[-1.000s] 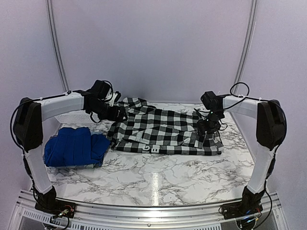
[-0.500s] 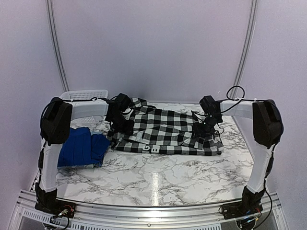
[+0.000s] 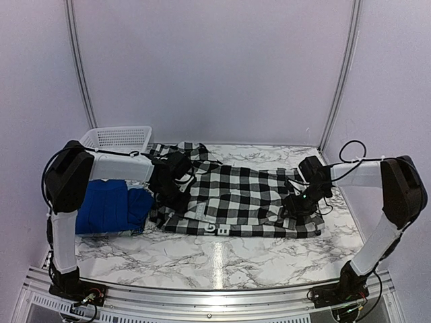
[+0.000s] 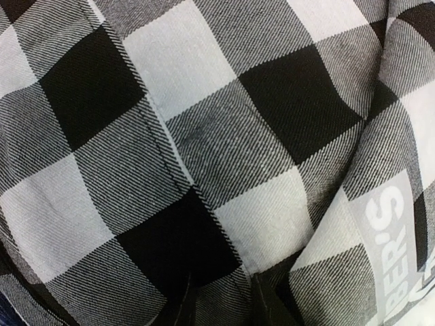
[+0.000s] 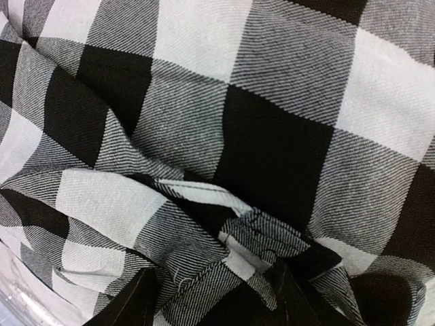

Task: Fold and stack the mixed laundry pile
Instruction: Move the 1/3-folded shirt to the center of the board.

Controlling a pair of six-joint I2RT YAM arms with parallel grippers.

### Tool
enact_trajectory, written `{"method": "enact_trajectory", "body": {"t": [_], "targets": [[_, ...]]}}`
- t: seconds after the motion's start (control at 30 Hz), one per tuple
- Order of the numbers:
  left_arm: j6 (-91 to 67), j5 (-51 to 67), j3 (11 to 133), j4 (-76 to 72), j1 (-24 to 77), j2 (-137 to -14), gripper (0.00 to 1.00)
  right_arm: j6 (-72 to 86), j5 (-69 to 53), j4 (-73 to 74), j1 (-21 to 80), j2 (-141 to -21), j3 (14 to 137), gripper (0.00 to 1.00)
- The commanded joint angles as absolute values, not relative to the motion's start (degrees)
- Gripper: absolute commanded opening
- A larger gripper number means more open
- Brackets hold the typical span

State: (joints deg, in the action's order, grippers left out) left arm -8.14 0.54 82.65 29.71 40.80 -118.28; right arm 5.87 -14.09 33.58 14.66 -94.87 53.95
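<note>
Little looked finished: the royal-blue shirt (image 3: pixel 108 205) lay roughly heaped at the marble table's (image 3: pixel 222 259) left, while the black-and-white buffalo-check flannel shirt (image 3: pixel 242 202) sprawled unfolded across the middle, its ends under the part-open left gripper (image 3: pixel 167 194) and right gripper (image 3: pixel 301 204).

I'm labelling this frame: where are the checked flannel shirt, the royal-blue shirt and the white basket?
checked flannel shirt (image 3: pixel 236 198): top external view, middle of the spread cloth.
royal-blue shirt (image 3: pixel 108 205): top external view, middle of the bundle.
white basket (image 3: pixel 118 139): top external view, its near lattice wall.
</note>
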Motion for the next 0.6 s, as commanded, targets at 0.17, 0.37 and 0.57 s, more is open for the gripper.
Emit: {"method": "enact_trajectory", "body": {"t": [0.17, 0.37, 0.57], "targets": [[-14.34, 2.86, 67.07, 34.85, 47.49, -107.7, 0.33, 12.79, -23.39, 41.75, 14.46, -80.83, 46.51, 0.62], [-17.98, 0.7, 68.68, 33.71, 47.43, -101.99, 0.56, 8.96, -21.6, 45.5, 13.71, -75.18, 54.99, 0.74], [-20.18, 4.08, 79.13, 31.9, 36.64, -101.67, 0.75, 3.81, -16.53, 42.15, 10.48, -87.45, 67.0, 0.71]]}}
